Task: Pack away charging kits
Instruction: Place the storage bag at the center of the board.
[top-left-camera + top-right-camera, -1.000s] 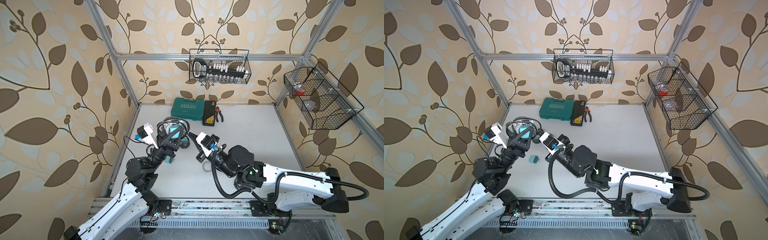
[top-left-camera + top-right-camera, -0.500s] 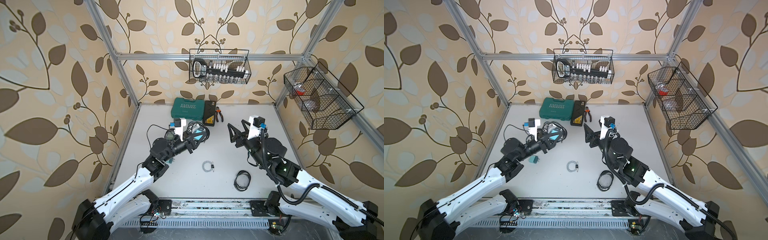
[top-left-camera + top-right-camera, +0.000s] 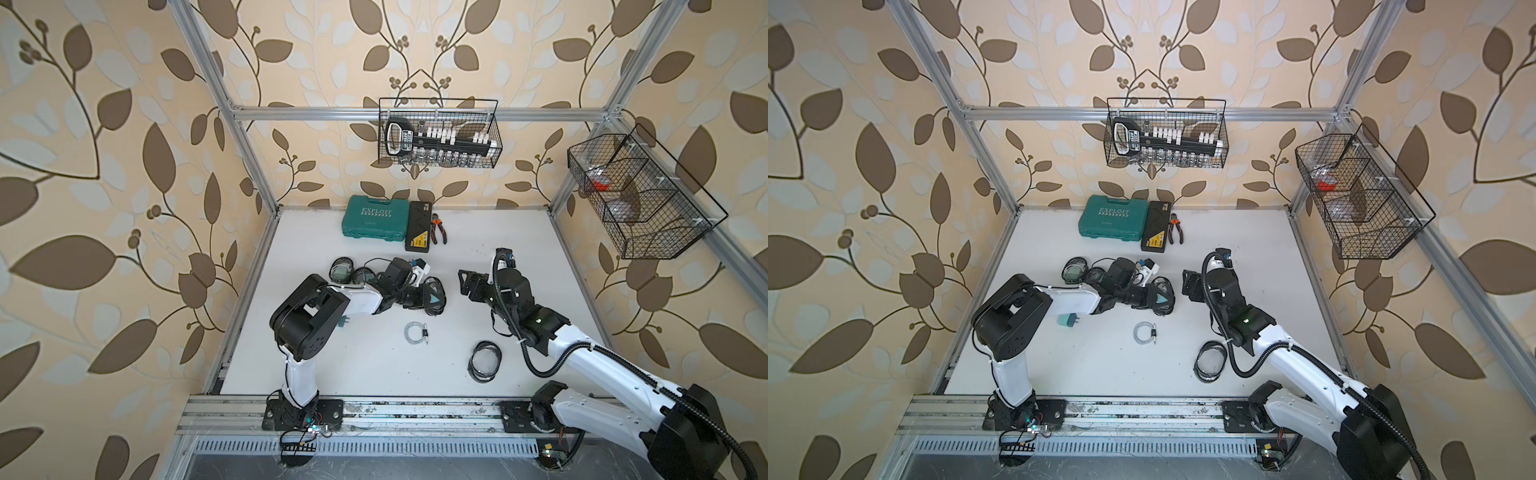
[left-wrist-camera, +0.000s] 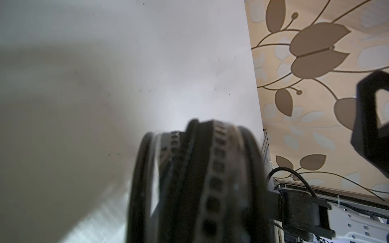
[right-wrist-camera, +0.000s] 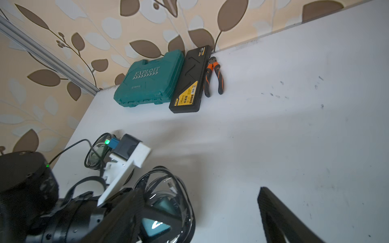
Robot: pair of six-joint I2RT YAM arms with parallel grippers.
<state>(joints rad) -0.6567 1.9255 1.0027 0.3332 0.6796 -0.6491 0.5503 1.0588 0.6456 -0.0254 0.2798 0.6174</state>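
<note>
**Right jaws let go; left keeps the pouch**

In both top views my left gripper (image 3: pixel 430 300) stays clenched on the filled pouch (image 3: pixel 441 291) at mid-table. My right gripper (image 3: pixel 1187 284), shut close by it a second ago, now stands spread and empty just beside it. A coiled cable (image 3: pixel 1144 333) and an empty pouch (image 3: pixel 1210 360) lie nearer the table's (image 3: pixel 519 249) front edge.

Left wrist: the filled pouch (image 4: pixel 210 178) is a blurred, edge-on rim, and my fingers are hidden.

Right wrist: both fingers (image 5: pixel 271 208) of my right gripper show, cut off.

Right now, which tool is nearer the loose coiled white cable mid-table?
Left. The left tool, shut on a zip pouch, is just beyond the coiled cable toward the back wall; the right tool, open, is farther off, back and right of it.
</note>
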